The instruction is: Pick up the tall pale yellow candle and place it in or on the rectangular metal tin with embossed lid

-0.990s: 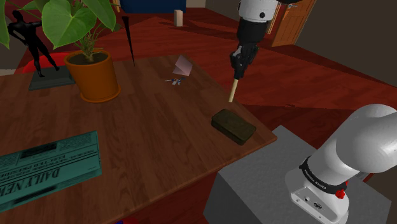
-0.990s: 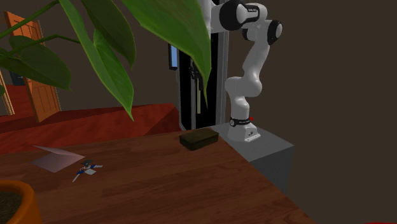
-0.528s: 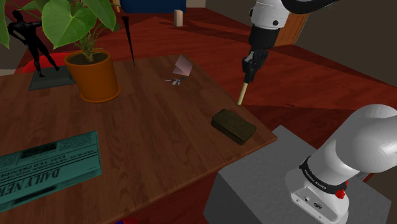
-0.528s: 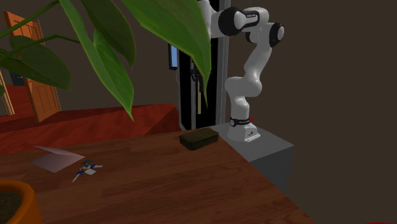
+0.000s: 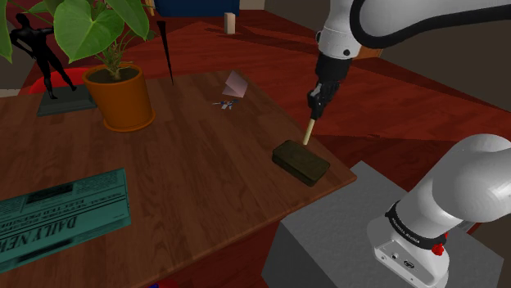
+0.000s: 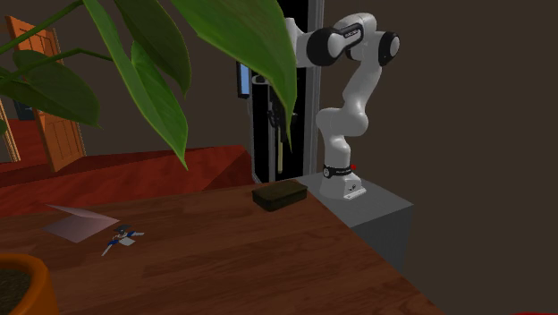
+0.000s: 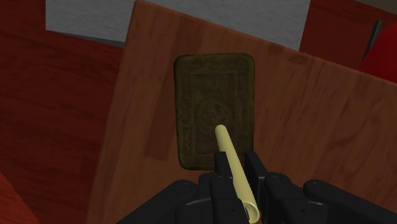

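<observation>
While the gripper (image 5: pixel 316 100) is clasping the candle (image 5: pixel 309 132), its long axis is pointing toward roughly 6 o'clock at the tin (image 5: pixel 300 161); the wrist view is showing the tin's embossing.

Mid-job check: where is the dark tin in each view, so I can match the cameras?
Shoulder view: tin right of centre, at the table corner beside the grey stand.
Second exterior view: tin at centre, on the table's far edge.
Wrist view: tin beyond the held candle's tip.
Shared landmark: the grey stand, next to the tin's table edge.
</observation>
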Controlling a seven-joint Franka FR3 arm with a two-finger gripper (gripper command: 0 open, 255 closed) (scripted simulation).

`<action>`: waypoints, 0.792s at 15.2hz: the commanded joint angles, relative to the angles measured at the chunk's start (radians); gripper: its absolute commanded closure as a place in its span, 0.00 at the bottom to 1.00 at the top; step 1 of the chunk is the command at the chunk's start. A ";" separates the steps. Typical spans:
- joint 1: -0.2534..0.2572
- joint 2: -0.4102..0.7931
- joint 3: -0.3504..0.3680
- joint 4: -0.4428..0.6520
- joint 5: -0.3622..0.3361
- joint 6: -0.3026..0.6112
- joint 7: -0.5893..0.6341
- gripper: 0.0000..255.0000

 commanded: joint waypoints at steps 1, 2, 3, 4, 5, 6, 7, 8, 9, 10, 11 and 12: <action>0.000 0.009 0.004 -0.021 0.002 0.031 0.000 1.00; 0.001 0.013 0.005 -0.033 0.003 0.046 0.000 1.00; 0.001 0.016 0.007 -0.044 0.004 0.060 0.000 1.00; 0.002 0.020 0.009 -0.055 0.005 0.075 0.000 1.00; 0.002 0.025 0.010 -0.065 0.007 0.090 0.000 1.00; 0.002 0.029 0.012 -0.076 0.008 0.105 0.000 1.00; 0.002 0.034 0.014 -0.086 0.009 0.121 0.000 1.00; 0.003 0.039 0.016 -0.096 0.010 0.136 0.000 1.00; 0.003 0.045 0.017 -0.106 0.011 0.152 0.001 1.00; 0.003 0.048 0.018 -0.111 0.012 0.159 0.001 1.00; 0.003 0.048 0.018 -0.111 0.012 0.159 0.001 1.00; 0.003 0.048 0.018 -0.111 0.011 0.159 0.001 1.00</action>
